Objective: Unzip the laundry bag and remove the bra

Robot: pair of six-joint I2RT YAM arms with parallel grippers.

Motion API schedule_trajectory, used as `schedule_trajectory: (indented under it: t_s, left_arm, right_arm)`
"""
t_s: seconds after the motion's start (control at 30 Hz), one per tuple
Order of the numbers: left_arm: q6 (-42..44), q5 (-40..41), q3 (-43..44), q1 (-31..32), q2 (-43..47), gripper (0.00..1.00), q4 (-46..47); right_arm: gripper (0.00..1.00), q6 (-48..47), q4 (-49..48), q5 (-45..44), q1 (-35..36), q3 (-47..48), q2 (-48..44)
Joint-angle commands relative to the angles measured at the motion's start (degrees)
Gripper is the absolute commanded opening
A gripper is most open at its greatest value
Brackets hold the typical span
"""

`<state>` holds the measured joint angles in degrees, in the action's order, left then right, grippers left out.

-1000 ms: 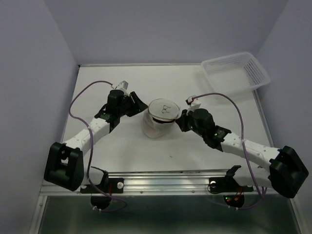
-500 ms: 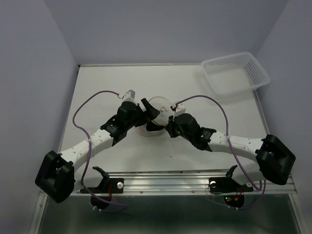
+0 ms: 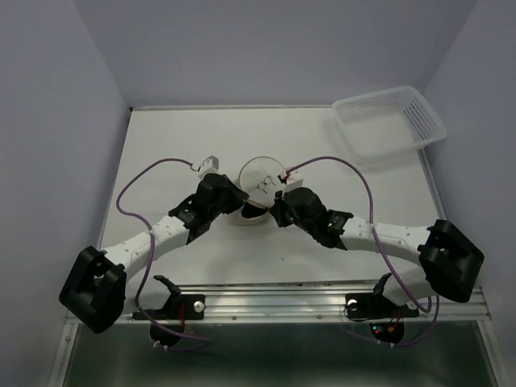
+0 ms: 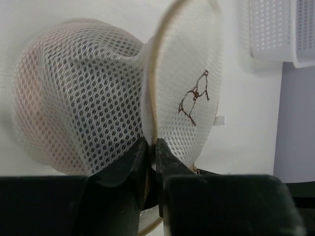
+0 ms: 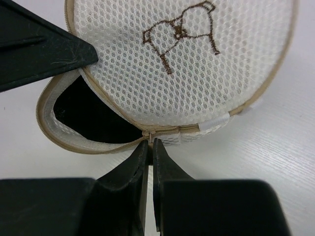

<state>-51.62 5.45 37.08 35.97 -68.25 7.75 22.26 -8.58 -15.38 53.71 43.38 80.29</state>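
Clamps left gripper [image 4: 151, 145] jaws on the tan rim [image 4: 153, 98] of the laundry bag [image 3: 262, 179]; pinches right gripper [image 5: 149, 146] jaws on its partly open zipper [image 5: 146, 132]

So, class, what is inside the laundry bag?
Through the unzipped gap in the laundry bag a black item shows, most likely the bra. The mesh lid covers the rest.
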Motion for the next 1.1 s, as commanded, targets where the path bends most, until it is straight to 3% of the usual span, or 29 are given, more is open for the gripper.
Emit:
schedule_trajectory:
  t_s: [0.0,0.03,0.27,0.53,0.6,0.8,0.93,1.07]
  left_arm:
    - [1.87,2.98,2.46,0.33,-0.48,0.08,-0.97]
    - [2.30,3.33,2.82,0.33,-0.40,0.00,-1.50]
    - [9.24,3.17,5.37,-2.03,1.62,0.00,-5.02]
    - [18.20,-3.78,4.06,-10.21,6.98,0.00,-7.48]
    - [19.70,-5.19,3.70,-12.14,8.39,0.00,-7.66]
    - [20.42,-8.34,2.74,-13.64,10.50,0.00,-8.90]
    - [18.13,-9.93,2.03,-13.64,9.80,0.00,-3.89]
    - [17.60,-9.59,3.61,-13.64,4.98,0.00,0.07]
  right_arm:
    - [0.01,-0.55,-3.64,-2.72,0.60,1.80,-0.49]
    - [0.01,-0.64,-3.64,-3.69,0.60,1.54,-0.83]
    - [0.01,-4.24,-1.09,-11.16,-1.06,-2.85,-5.58]
    - [0.01,-1.79,3.39,-7.92,-15.99,-7.95,-13.58]
    - [0.01,-1.52,4.18,-7.39,-16.71,-7.87,-14.37]
    - [0.01,-2.13,3.40,2.09,-17.24,-6.02,-11.92]
    - [0.01,-2.75,-0.03,12.01,-16.10,-5.67,-10.42]
    - [0.01,-3.63,-2.06,14.06,-11.71,-4.36,-7.61]
